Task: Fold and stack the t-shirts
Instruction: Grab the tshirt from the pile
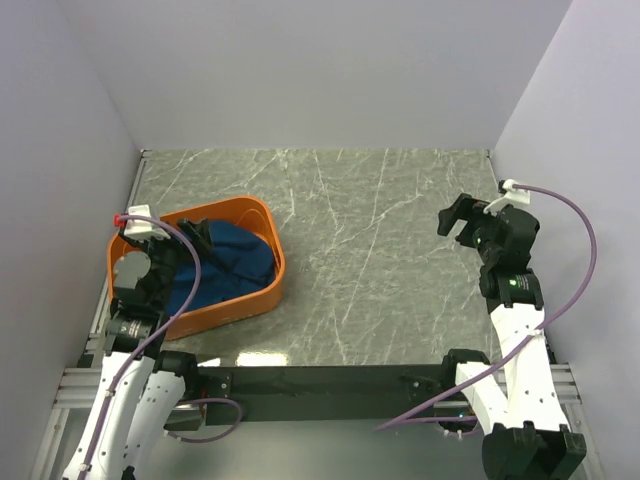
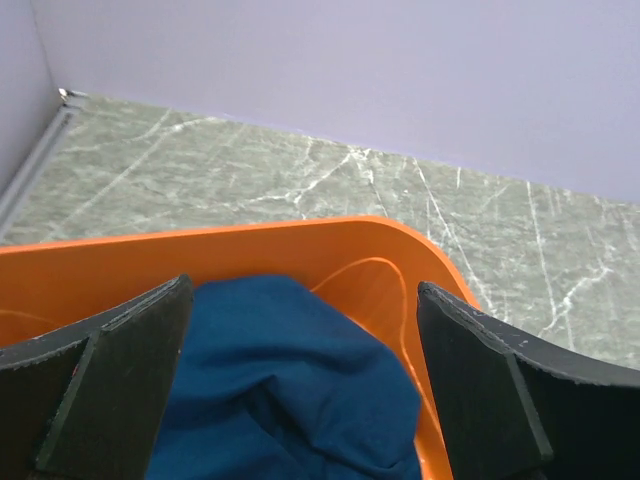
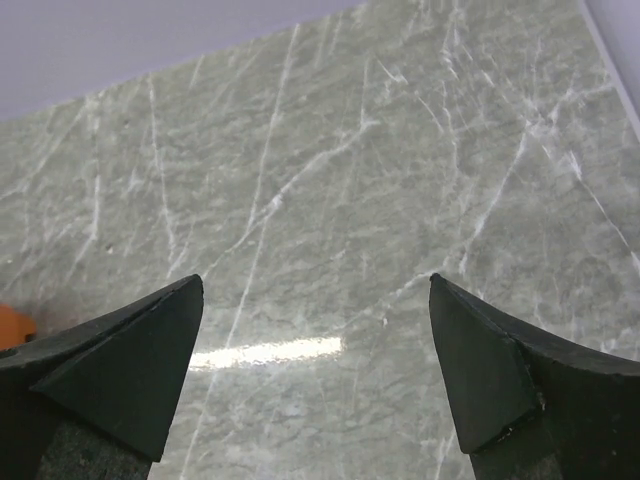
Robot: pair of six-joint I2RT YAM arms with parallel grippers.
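- We see the navy-blue t-shirt [image 1: 235,258] lying crumpled inside the orange basket [image 1: 240,305]. It is heaped toward the basket's right half. No chest print shows, and the bundle has no clear long axis.
- The left gripper [image 1: 195,238] hangs just above the basket, over its left half. Its jaws are spread wide and hold nothing.
- In the left wrist view, the shirt's mound sits below and slightly ahead of the gripper, between the two fingers [image 2: 120,380].
- The right gripper [image 1: 460,218] is well apart from the basket, off to its right over the bare marble-patterned table [image 1: 380,260]. Its jaws are likewise wide apart and empty.
- We judge the left arm far nearer, so the pick falls to it: a short drop into the basket onto the top of the mound.
- The basket's curved right wall stands close beside the shirt, so the outer finger could catch it.
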